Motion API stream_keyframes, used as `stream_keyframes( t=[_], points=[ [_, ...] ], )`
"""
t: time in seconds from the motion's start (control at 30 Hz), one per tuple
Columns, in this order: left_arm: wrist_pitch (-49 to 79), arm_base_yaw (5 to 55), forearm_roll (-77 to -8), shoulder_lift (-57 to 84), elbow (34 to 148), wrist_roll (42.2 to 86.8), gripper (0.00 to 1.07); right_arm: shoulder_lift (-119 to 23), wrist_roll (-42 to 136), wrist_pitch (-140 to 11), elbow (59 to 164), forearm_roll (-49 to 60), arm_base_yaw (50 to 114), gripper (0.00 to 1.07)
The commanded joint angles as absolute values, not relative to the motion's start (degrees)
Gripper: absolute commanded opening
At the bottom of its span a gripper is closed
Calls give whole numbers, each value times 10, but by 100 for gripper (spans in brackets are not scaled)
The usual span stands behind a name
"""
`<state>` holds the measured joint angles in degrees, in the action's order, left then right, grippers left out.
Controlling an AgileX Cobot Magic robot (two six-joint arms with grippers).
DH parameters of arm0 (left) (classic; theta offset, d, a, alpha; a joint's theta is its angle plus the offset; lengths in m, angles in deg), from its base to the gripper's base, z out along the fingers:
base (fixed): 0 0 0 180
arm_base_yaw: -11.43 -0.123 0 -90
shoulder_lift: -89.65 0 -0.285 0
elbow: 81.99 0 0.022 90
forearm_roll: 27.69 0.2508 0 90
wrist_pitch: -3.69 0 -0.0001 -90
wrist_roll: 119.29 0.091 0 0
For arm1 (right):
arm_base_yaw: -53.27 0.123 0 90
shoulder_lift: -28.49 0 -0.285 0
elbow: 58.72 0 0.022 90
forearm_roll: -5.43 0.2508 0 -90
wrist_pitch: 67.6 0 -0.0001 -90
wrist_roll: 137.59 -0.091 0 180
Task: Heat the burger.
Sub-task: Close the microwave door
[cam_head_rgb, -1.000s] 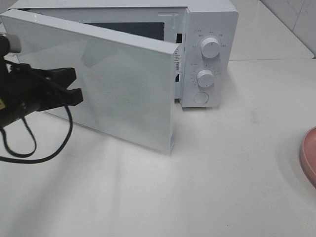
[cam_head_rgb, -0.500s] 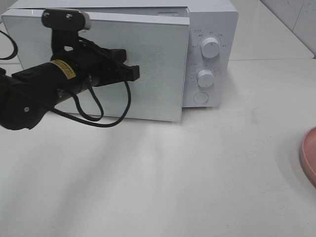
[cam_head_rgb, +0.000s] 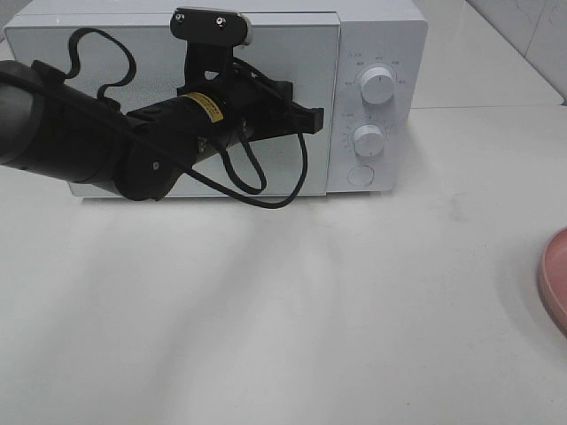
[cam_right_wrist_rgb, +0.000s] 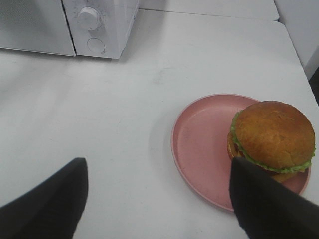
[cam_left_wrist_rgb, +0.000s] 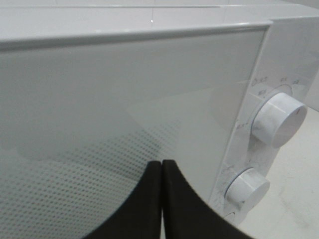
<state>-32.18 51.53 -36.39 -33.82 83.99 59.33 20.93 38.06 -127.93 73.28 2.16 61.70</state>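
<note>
Swung shut since a second ago, the microwave door (cam_head_rgb: 177,106) now sits flush, with my left gripper (cam_head_rgb: 312,119) clenched empty against its front beside the dials (cam_left_wrist_rgb: 278,119). Only my right wrist camera shows the burger (cam_right_wrist_rgb: 271,137), resting on the pink plate (cam_right_wrist_rgb: 199,144) well apart from the microwave (cam_right_wrist_rgb: 75,25); the right gripper (cam_right_wrist_rgb: 159,199) hangs released above the table (cam_head_rgb: 354,310). From overhead I see just the plate's edge.

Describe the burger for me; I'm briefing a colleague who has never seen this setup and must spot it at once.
Start at the white microwave on the white table, then look across the tabletop to the pink round plate. The burger sits on that plate, toward one side rather than the centre. It is the only food in view: a glossy golden-brown bun with frilly green lettuce at its edge.
</note>
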Motion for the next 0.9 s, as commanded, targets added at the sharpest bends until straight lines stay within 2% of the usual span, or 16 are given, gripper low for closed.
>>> stream_keyframes(
  t=[0.03, 0.9],
  points=[
    [-349, 504, -409, -344, 861, 596, 0, 224, 380, -1273, 733, 22, 614, 74],
    [-350, 504, -421, -353, 865, 607, 0, 224, 380, -1273, 733, 22, 614, 74]
  ],
)
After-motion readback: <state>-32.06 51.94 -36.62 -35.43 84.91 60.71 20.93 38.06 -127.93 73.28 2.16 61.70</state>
